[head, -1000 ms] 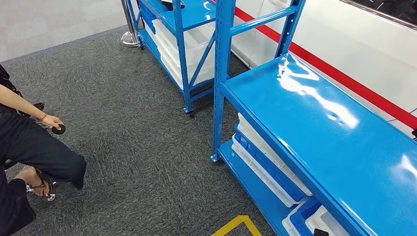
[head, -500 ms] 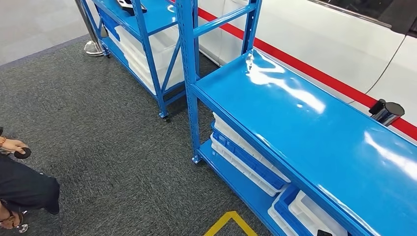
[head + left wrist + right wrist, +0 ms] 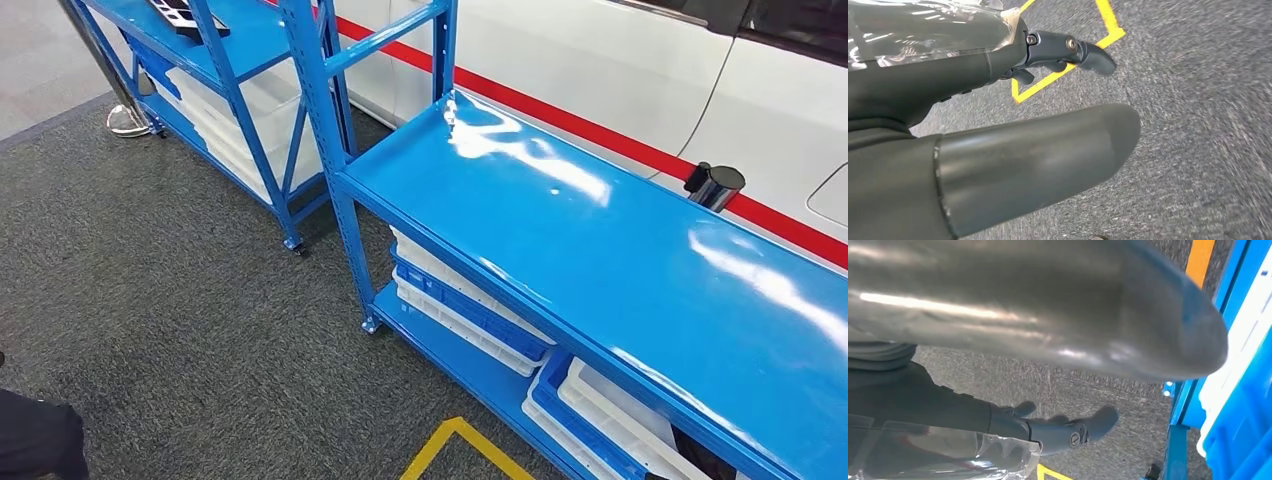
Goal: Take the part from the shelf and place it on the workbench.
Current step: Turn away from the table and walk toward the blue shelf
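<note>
Nearest you, both hands hang over grey carpet: left hand (image 3: 998,140) and right hand (image 3: 1038,365), fingers apart, holding nothing. Yellow tape (image 3: 455,440) marks the floor ahead. Beyond it, the blue shelf (image 3: 600,270); white trays (image 3: 470,310) sit underneath. The dark cylinder behind the shelf's far edge is the top of a barrier post, not the part.
</note>
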